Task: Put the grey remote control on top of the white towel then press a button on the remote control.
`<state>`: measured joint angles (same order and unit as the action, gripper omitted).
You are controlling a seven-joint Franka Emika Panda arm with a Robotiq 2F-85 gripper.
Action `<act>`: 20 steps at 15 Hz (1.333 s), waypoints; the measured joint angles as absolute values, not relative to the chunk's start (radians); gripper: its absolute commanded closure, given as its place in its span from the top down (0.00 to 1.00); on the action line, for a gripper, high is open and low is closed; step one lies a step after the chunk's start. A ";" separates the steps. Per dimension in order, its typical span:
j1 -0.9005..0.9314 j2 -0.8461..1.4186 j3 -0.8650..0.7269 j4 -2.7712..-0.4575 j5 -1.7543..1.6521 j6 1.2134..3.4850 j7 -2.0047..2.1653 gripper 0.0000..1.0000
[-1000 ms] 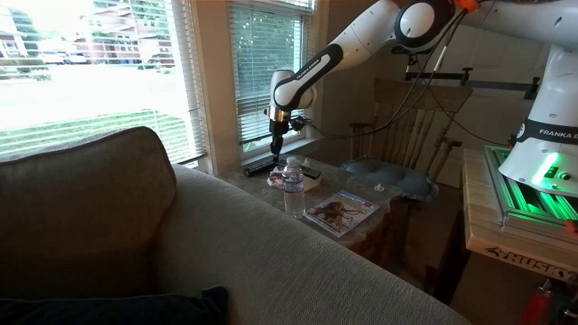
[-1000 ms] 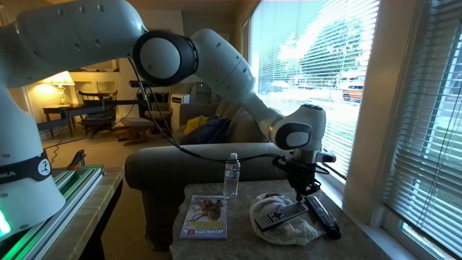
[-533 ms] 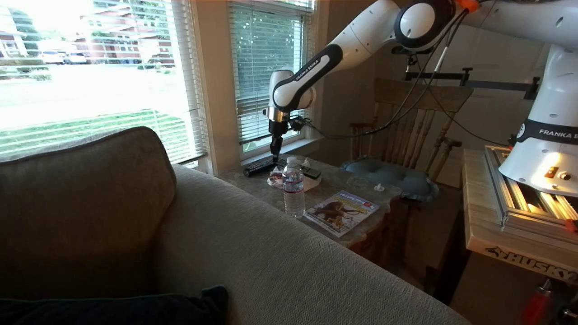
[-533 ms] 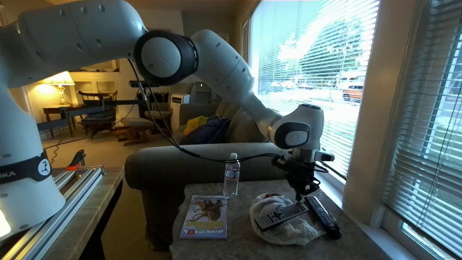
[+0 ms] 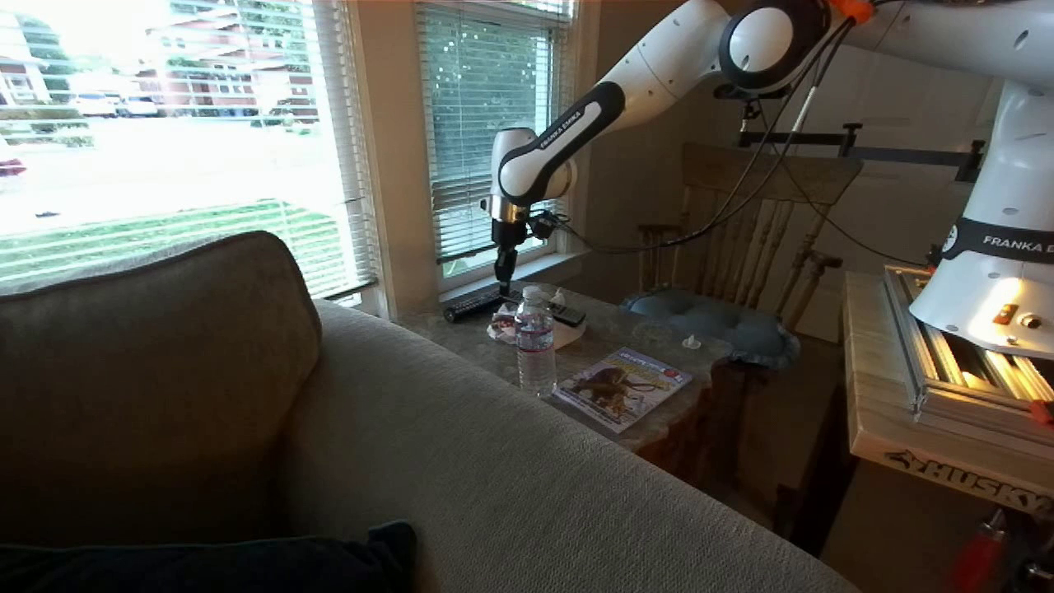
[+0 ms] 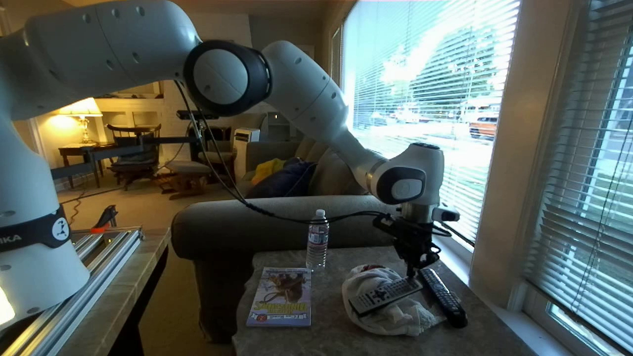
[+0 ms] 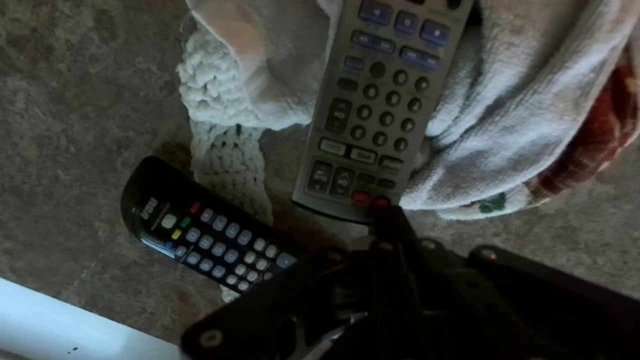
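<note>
Holding the jaws closed and empty, pointing down at the end of the grey remote control [image 7: 377, 110], right by a red button [image 7: 380, 201] near its corner. Probably closed like this to make a single narrow poker for one button. Impossible to tell, behind the dark fingertip [image 7: 392, 222], whether merely touching the button or pushing it in. Finding the grey remote control, in an exterior view, face up and slantwise on top of the white towel [image 6: 400, 319], so apparently placed as asked, with buttons free to reach. Sticking out past the towel at the red end, over the worktop [image 6: 306, 342]; likely, for want of support there, to dip under a hard push. Better to press lightly and straight down. Note also the black remote [image 7: 210, 235], near that end but apart, lying across a knitted strip [image 7: 227, 160]: darker, presumably not wanted.
</note>
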<state>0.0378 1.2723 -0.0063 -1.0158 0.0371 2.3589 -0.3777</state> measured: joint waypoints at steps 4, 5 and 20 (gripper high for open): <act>0.043 1.272 -0.008 -1.017 0.037 2.359 -0.378 0.00; 0.044 1.272 -0.008 -1.017 0.037 2.359 -0.377 0.00; 0.059 1.268 -0.024 -1.022 0.037 2.347 -0.353 0.00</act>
